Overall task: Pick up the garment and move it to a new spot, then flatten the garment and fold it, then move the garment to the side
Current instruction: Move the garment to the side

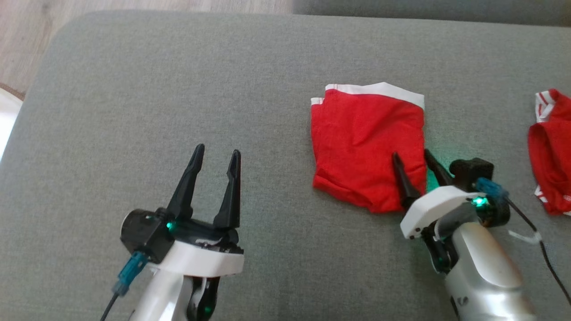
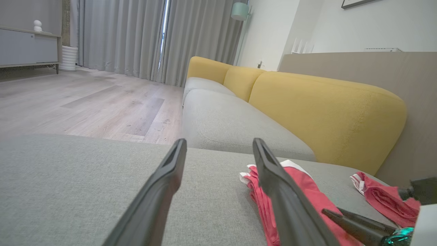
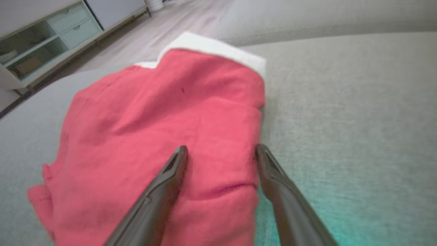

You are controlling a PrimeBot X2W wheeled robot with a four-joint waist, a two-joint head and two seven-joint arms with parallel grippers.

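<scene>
Red woven garment, white-banded, lies folded on grey textured cushion.

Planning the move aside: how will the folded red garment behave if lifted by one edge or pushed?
Probably floppy: the folded red garment shows soft creases, so it would likely droop and unfold. Pushed, it may bunch, since the grey cushion looks textured. Likely light: thin cloth.

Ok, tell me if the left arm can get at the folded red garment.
Probably yes: just grey cushion lies between the open left gripper and the garment's left edge. The right gripper sits at its near right corner, so keep left.
</scene>
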